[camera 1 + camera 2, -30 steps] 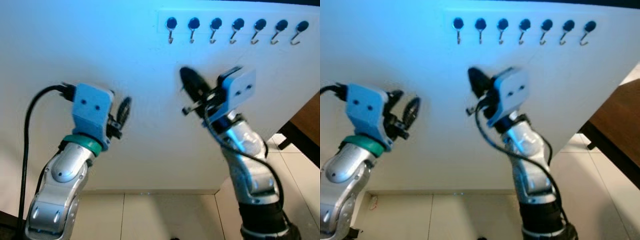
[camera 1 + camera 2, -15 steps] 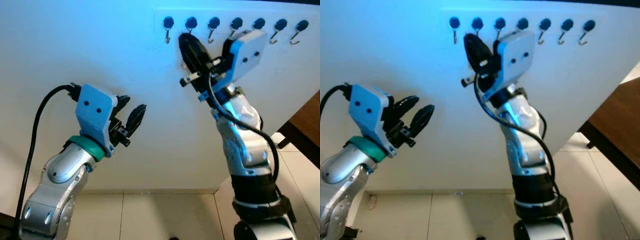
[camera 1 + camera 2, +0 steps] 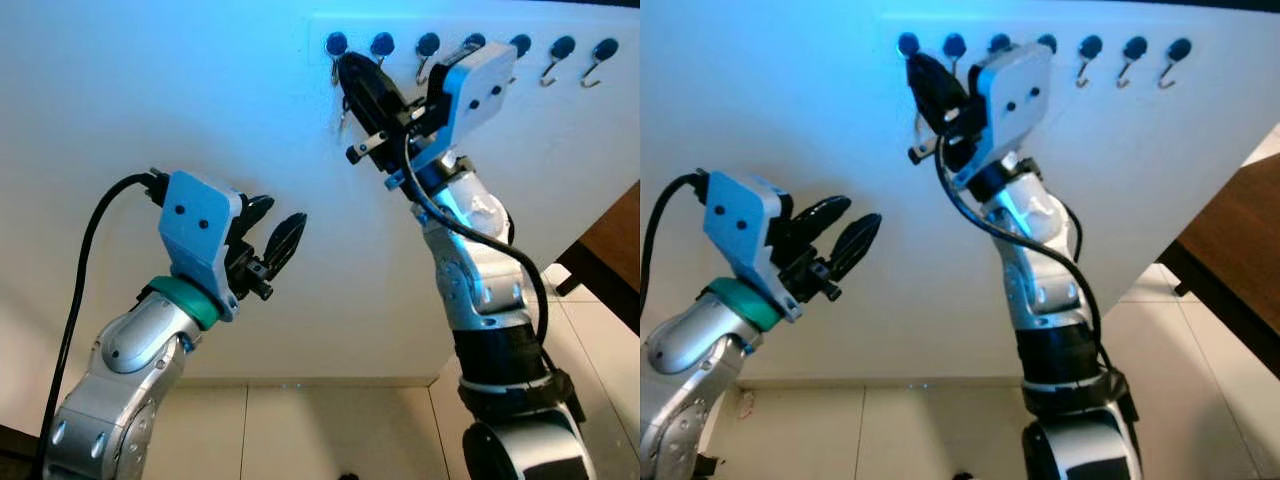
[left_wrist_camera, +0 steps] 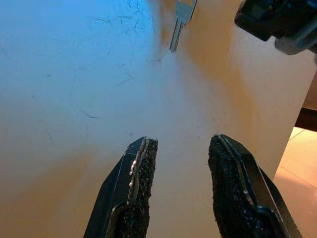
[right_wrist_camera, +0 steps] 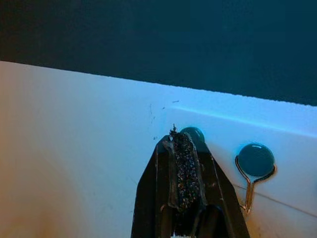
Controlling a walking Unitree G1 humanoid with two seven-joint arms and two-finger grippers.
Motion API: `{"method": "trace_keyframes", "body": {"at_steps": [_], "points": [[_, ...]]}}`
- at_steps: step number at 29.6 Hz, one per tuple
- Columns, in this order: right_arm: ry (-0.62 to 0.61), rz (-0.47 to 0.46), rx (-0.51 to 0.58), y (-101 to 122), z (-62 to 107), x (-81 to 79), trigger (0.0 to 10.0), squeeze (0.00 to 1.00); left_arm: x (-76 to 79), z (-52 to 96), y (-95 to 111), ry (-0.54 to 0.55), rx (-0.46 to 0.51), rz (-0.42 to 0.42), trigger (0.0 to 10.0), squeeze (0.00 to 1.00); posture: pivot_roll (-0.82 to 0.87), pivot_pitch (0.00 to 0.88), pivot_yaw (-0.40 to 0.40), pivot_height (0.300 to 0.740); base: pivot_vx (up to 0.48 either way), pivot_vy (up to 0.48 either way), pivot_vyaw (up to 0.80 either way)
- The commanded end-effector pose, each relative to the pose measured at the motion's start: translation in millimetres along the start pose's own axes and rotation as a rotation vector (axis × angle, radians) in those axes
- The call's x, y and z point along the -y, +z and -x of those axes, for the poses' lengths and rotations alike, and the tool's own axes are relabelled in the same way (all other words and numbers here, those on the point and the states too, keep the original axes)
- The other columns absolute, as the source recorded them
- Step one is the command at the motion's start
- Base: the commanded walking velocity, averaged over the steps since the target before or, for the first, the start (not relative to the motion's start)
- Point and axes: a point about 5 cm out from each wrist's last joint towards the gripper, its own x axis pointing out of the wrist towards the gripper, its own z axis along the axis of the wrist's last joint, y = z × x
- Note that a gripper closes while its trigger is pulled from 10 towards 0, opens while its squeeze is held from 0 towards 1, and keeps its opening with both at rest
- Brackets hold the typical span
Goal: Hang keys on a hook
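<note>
Seven hooks (image 3: 562,55) line the frame's top on the white wall (image 3: 150,90). The right gripper (image 3: 352,75), fingers pressed together, holds the key (image 4: 179,22) at the leftmost hook (image 3: 336,50). The left gripper (image 3: 275,235), lower left, has fingers apart and grips nothing.

1. Reaching the right gripper (image 3: 352,78) high overhead, forearm nearly upright, black fingers pressed together at the tips.
2. Holding the left gripper (image 3: 275,228) lower, elbow bent, fingers (image 4: 134,191) spread apart, pointing up and forward.
</note>
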Motion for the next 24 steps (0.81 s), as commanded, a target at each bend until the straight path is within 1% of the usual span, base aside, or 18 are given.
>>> {"method": "trace_keyframes", "body": {"at_steps": [1, 19, 24], "points": [[0.019, 0.000, 0.016, 1, -3.9, -2.3, 10.0, 0.00, 1.0, 1.2, 3, -0.006, 0.007, -0.005, 10.0, 0.00, -0.02, 0.090, 0.083, 0.740, 0.000, 0.000, 0.00], [0.028, -0.010, 0.030, -4, -17.4, 0.6, 10.0, 0.00, 2.2, 1.7, 4, -0.005, 0.003, -0.006, 10.0, 0.00, -0.01, 0.083, 0.082, 0.740, 0.000, 0.000, 0.00], [0.073, -0.033, -0.003, -12, -19.2, -4.4, 10.0, 0.00, 1.6, 1.8, 5, -0.003, 0.005, -0.007, 10.0, 0.00, -0.01, 0.081, 0.081, 0.740, 0.000, 0.000, 0.00]]}}
